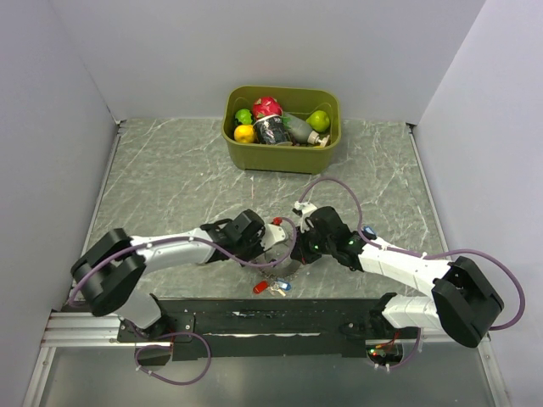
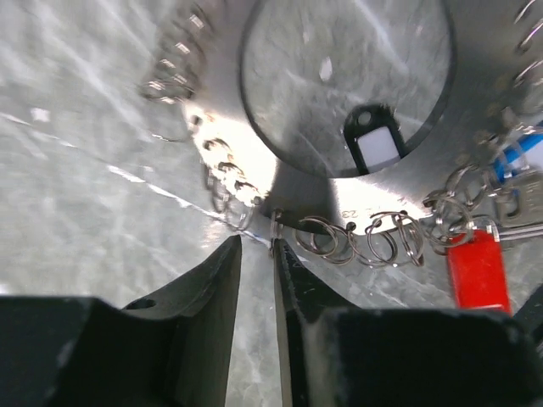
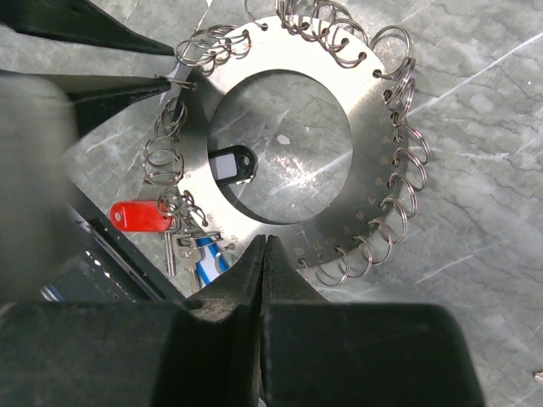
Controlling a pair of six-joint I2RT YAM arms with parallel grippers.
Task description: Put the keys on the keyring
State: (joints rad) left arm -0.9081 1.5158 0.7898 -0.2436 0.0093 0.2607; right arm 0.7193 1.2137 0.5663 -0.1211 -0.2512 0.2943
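One keyring [image 3: 365, 102]; at least three keys [image 3: 136, 216]

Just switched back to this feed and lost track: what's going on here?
Both arms meet at the keyring on the table. The right gripper, jaws shut, rests on its rim, apparently steadying it. The left gripper, jaws slightly apart, is lined up on one small wire loop at the edge. A red key tag lies by the rim.

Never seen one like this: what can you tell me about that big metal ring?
The keyring is a flat, shiny grey metal disc with a wide round hole. Small wire loops hang from holes along its rim; a red tag and a blue tag sit among them. The right hand pinches its edge; the left hand has its tips at one loop.
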